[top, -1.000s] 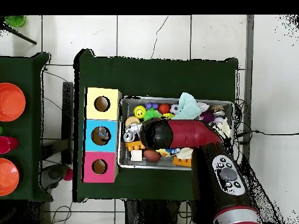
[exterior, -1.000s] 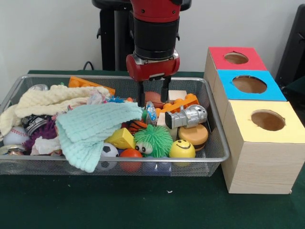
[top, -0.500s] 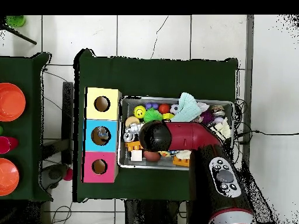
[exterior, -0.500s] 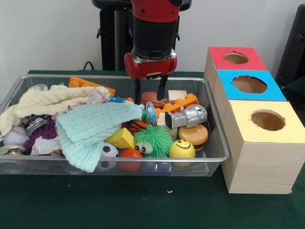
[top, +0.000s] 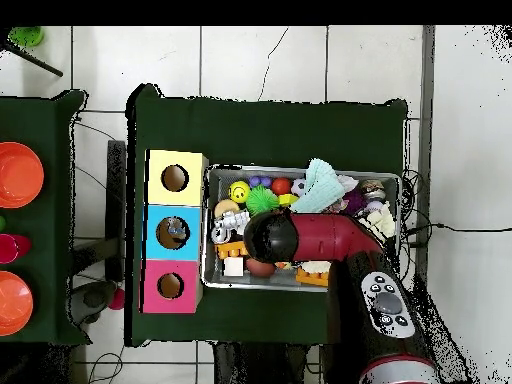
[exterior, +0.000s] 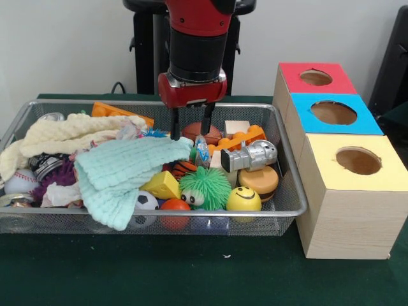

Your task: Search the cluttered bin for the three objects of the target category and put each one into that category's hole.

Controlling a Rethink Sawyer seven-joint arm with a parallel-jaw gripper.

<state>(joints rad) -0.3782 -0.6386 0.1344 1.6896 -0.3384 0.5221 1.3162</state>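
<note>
My gripper (exterior: pixel 190 127) hangs open over the back middle of the wire bin (exterior: pixel 285 167), with nothing between its fingers. Its tips hover just above the mint cloth (exterior: pixel 124 169) and in front of a brown football (exterior: pixel 201 132). Around them lie a silver robot toy (exterior: pixel 252 155), a burger toy (exterior: pixel 258 180), a green fuzzy ball (exterior: pixel 204 186), a yellow smiley ball (exterior: pixel 243 199) and a small soccer ball (exterior: pixel 146 201). To the right stand the red box (exterior: pixel 315 78), the blue box (exterior: pixel 333 113) and the yellow box (exterior: pixel 357 160), each with a round hole. In the overhead view the arm (top: pixel 300 235) hides the gripper.
A cream cloth (exterior: pixel 70 134), an orange brick (exterior: pixel 121 113), a baseball (exterior: pixel 19 180) and a purple fuzzy toy (exterior: pixel 57 175) fill the bin's left half. In the overhead view, orange bowls (top: pixel 18 175) sit on a separate table to the left.
The gripper has sunk slightly and shifted left in the front view, still open and empty. The objects in the bin have not moved.
</note>
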